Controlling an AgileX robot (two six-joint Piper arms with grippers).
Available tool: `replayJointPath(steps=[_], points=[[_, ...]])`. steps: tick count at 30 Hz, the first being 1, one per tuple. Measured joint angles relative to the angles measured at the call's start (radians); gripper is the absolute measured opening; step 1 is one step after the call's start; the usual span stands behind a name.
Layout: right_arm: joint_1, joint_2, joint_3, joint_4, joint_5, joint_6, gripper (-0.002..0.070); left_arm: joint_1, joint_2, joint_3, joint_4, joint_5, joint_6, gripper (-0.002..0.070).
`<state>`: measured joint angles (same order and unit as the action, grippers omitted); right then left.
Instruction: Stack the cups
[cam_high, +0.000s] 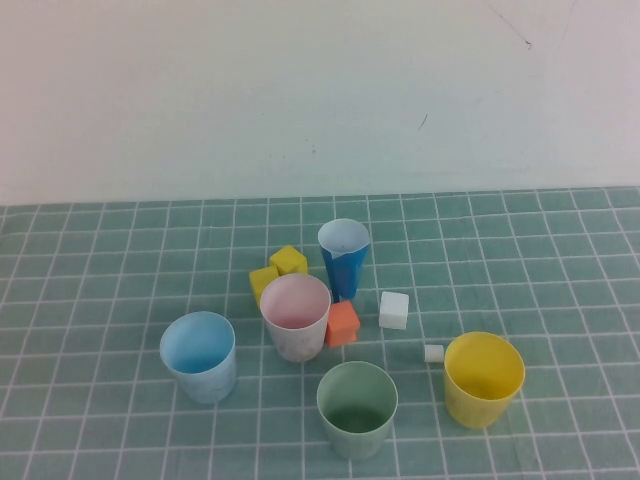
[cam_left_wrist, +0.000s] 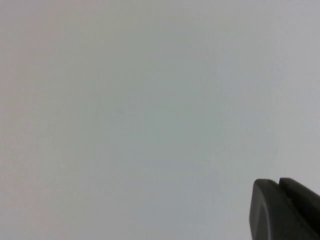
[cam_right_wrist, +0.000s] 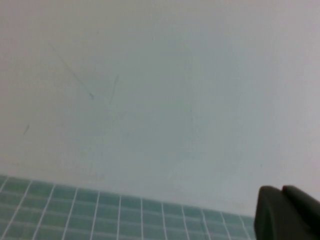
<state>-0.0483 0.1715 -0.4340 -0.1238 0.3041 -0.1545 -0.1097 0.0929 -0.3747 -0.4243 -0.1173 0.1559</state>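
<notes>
Cups (cam_high: 296, 316) stand unstacked, both tools (cam_left_wrist: 285, 210) (cam_right_wrist: 287, 212) away.

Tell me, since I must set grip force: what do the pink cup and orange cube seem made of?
Pink cup: probably thin matte plastic, its wall faintly translucent. Orange cube: opaque, dull, crisp edges; plastic, painted wood or foam, undecidable. Left gripper and right gripper are moving, shut, away from both.

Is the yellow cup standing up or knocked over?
Standing up. The yellow cup rests on its base with its round mouth facing up.
</notes>
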Motion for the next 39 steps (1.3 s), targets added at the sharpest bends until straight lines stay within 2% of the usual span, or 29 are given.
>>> replayJointPath(steps=[4,11,14,18,22,28,30,33,39], points=[[0.0,0.135,-0.104,0.023,0.15,-0.035,-0.0003,0.0,0.176,-0.127,-0.004,0.221,0.075,-0.0003],[0.0,0.353,-0.229,0.346,0.379,-0.396,-0.0003,0.0,0.537,-0.34,-0.004,0.64,0.119,-0.0003],[0.0,0.422,-0.235,0.484,0.481,-0.533,-0.0003,0.0,0.7,-0.413,-0.001,0.761,0.147,-0.0003],[0.0,0.467,-0.235,0.545,0.568,-0.625,-0.0003,0.0,0.892,-0.481,0.013,0.823,0.187,0.001],[0.0,0.472,-0.233,0.55,0.586,-0.661,-0.0003,0.0,1.049,-0.537,0.032,0.841,0.238,0.0109],[0.0,0.472,-0.233,0.552,0.589,-0.686,-0.0003,-0.005,1.242,-0.555,0.086,0.808,0.259,0.041],[0.0,0.472,-0.233,0.552,0.591,-0.699,-0.0003,-0.005,1.297,-0.555,0.095,0.774,0.259,0.048],[0.0,0.472,-0.233,0.552,0.591,-0.701,-0.0003,-0.005,1.382,-0.558,0.096,0.708,0.259,0.0523],[0.0,0.472,-0.233,0.552,0.591,-0.703,-0.0003,-0.005,1.525,-0.575,0.082,0.598,0.257,0.0536]])
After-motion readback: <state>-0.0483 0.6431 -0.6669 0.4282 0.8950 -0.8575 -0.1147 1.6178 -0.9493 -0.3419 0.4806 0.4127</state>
